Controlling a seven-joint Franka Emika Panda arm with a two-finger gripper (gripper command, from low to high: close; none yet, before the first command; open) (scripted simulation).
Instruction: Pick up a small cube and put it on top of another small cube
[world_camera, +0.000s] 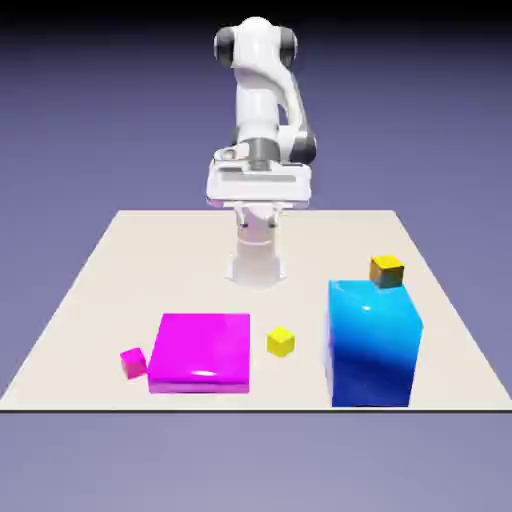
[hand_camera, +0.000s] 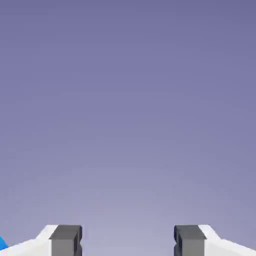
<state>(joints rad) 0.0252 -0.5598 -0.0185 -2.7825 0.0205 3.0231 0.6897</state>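
yellow cube (world_camera: 281, 342) on table (world_camera: 90, 290), hand (hand_camera: 127, 240) empty

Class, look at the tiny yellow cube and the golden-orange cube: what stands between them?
The big blue block stands between the yellow cube and the golden-orange cube, which sits on the block's far top edge.
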